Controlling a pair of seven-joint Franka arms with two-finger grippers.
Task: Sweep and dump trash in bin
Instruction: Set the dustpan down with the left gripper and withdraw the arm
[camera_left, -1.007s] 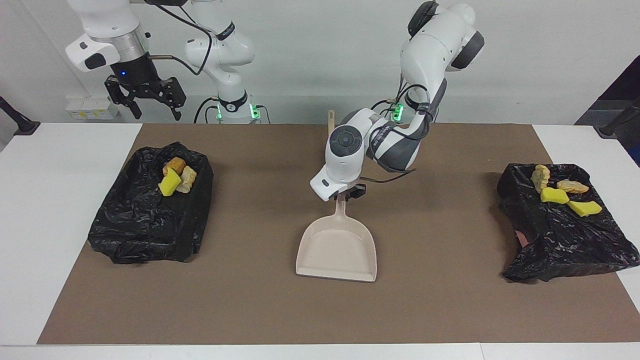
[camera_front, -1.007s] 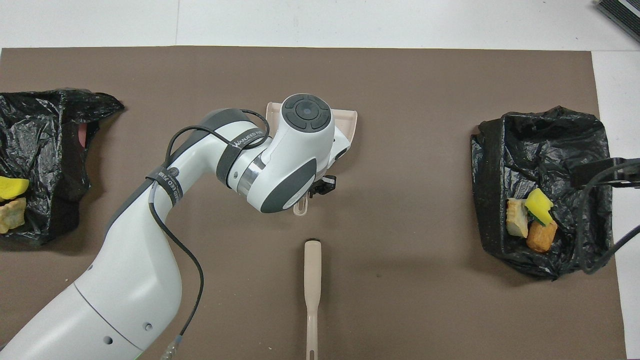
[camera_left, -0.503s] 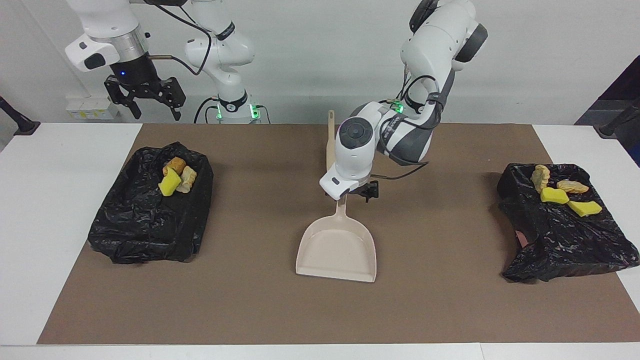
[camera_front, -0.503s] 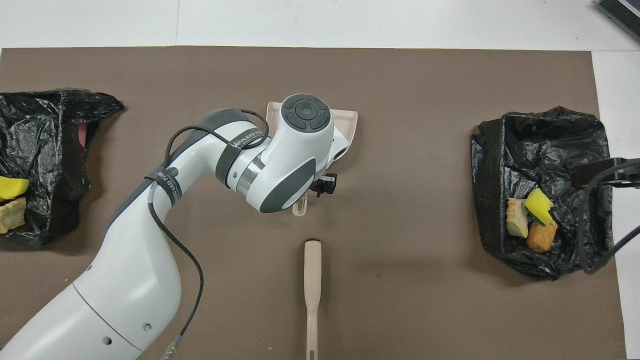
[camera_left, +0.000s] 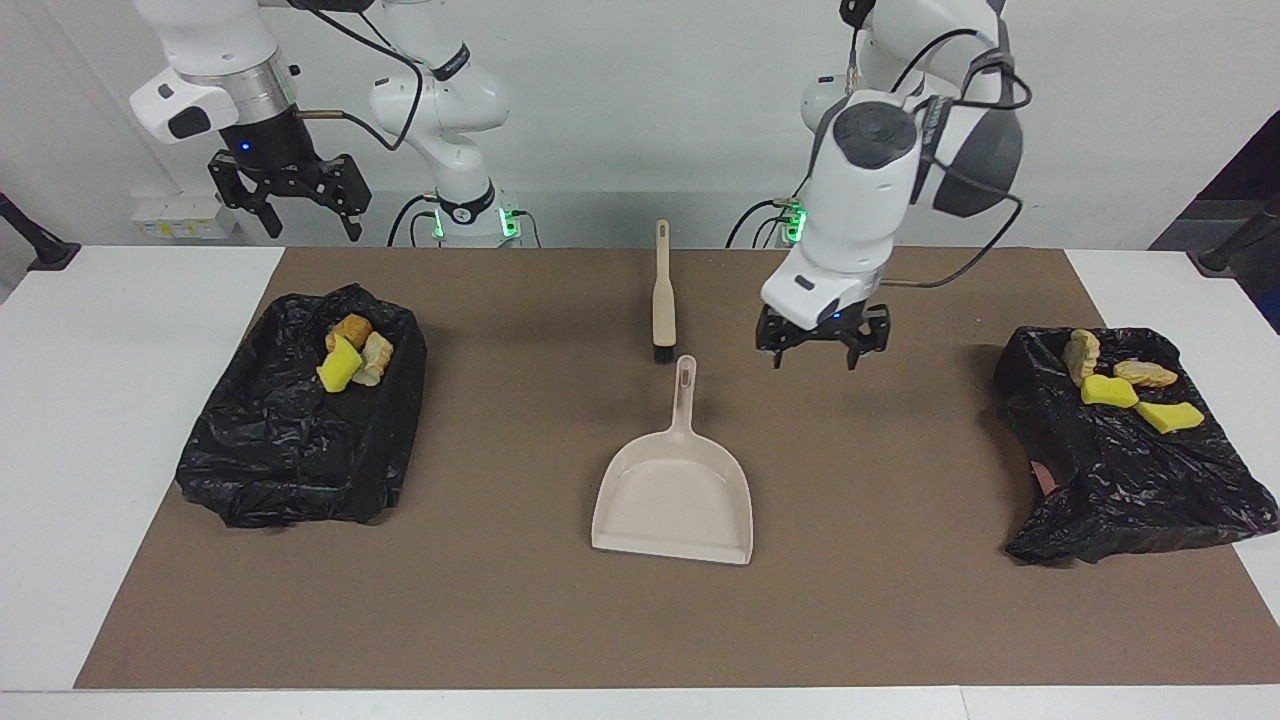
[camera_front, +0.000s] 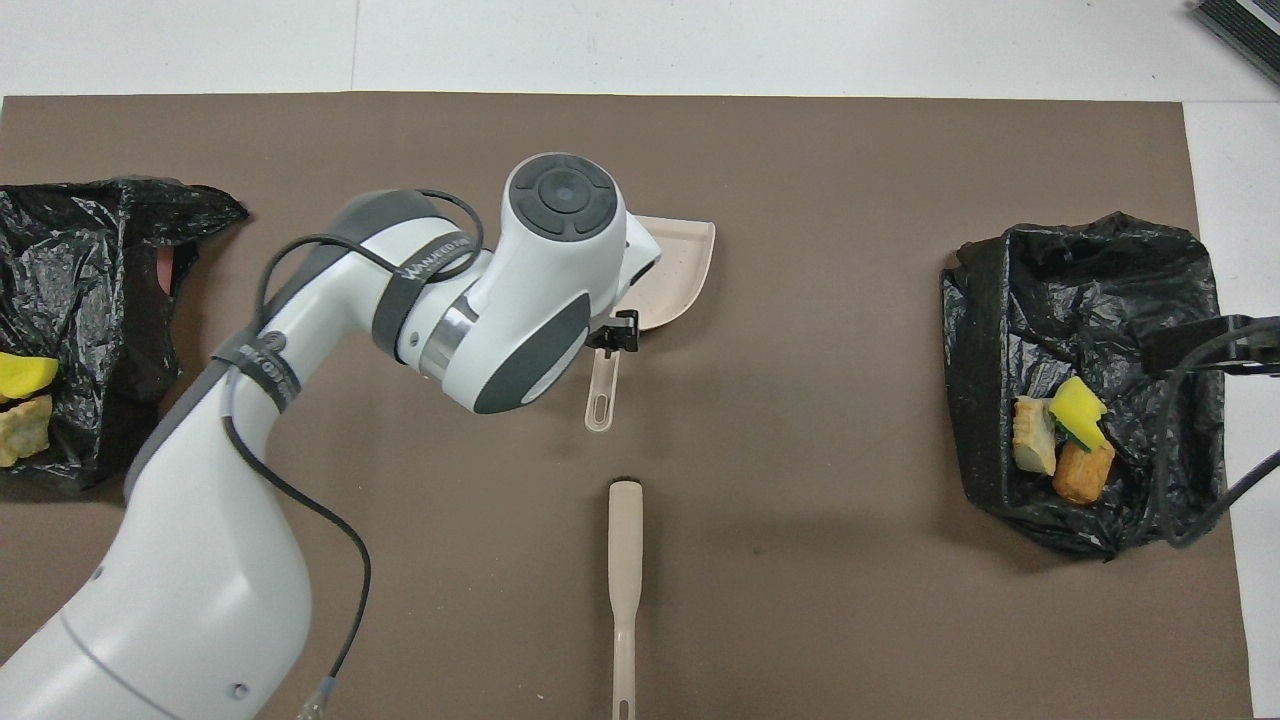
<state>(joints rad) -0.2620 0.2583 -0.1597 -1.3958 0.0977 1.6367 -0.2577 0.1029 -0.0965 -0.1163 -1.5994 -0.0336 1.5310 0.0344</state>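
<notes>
Seven spongy, crusty trash (camera_left: 1108, 390) lumps

You can make out only two bits of writing: white lettering on two dark straps (camera_front: 432, 268) around the left arm, too small to read surely.

Beside the black left gripper (camera_left: 822, 349), a beige dustpan (camera_left: 672, 500) and brush (camera_left: 662, 295) lie on brown matting (camera_left: 880, 600), black bags (camera_left: 300, 440) holding yellow and tan trash (camera_left: 352, 362).
</notes>
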